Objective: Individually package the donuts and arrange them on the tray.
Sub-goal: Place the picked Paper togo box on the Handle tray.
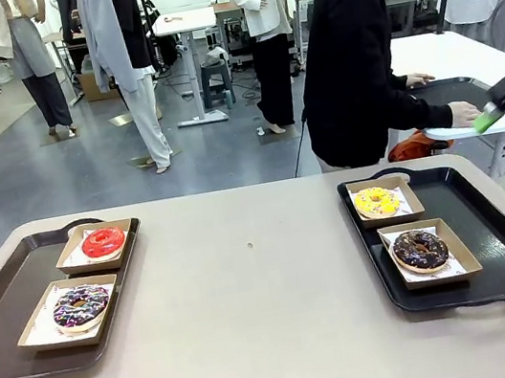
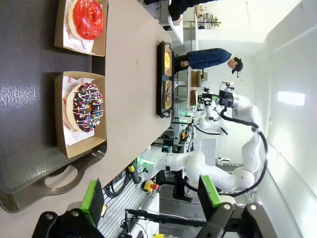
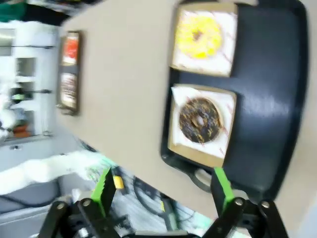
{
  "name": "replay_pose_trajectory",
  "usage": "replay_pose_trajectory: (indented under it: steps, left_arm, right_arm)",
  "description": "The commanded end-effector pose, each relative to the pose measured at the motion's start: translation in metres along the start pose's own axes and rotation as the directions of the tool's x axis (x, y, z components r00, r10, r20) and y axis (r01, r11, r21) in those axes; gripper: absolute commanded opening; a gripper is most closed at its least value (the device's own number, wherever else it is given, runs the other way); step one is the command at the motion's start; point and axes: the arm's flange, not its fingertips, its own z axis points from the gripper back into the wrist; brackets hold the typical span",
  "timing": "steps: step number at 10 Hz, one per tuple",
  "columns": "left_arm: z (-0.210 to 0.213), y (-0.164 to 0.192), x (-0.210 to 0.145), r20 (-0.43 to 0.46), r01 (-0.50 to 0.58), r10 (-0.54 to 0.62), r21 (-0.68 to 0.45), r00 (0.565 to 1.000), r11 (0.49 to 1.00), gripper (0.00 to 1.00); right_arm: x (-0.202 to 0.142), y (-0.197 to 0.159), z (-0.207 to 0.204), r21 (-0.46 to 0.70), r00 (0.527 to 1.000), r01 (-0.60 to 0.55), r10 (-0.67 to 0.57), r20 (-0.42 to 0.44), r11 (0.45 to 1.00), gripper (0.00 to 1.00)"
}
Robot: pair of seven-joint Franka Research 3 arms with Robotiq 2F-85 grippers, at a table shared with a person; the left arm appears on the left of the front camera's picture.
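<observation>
Each of the four donuts lies in its own open paper-lined cardboard box. The glossy red donut [image 1: 103,241] and the dark sprinkled donut [image 1: 81,307] sit on the left black tray [image 1: 3,323]. On the right black tray [image 1: 504,244] are the yellow donut [image 1: 377,201] and the chocolate-brown donut [image 1: 420,250]. My left gripper [image 2: 151,194] hangs open above the near end of the left tray, over its handle, with the sprinkled donut [image 2: 88,108] and red donut [image 2: 87,18] ahead. My right gripper [image 3: 162,187] is open and raised high with the chocolate donut [image 3: 200,120] and yellow donut [image 3: 199,35] ahead; it appears at the right edge [image 1: 504,129].
A person [image 1: 347,57] in black stands beyond the far edge, turned toward a white side table [image 1: 448,54], one hand [image 1: 463,113] on it. Bare tan tabletop [image 1: 257,275] lies between the two trays.
</observation>
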Motion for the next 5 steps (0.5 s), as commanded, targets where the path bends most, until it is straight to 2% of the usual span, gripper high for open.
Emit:
replay_pose_trajectory:
  steps: [1,3,5]
  left_arm:
    - [0.001,-0.001,-0.001,0.005,0.003,-0.003,-0.003,1.0,1.0,1.0]
    - [0.001,-0.001,-0.001,0.005,0.003,-0.003,-0.003,1.0,1.0,1.0]
    - [0.001,-0.001,-0.001,0.005,0.003,-0.003,-0.003,1.0,1.0,1.0]
  right_arm:
    - [0.014,-0.038,0.014,0.327,0.999,-0.02,0.004,0.048,0.945,1.0]
    - [0.003,-0.084,0.036,0.484,0.992,-0.004,-0.059,0.116,0.875,1.0]
    - [-0.014,-0.124,0.045,0.497,0.99,0.011,-0.079,0.116,0.868,1.0]
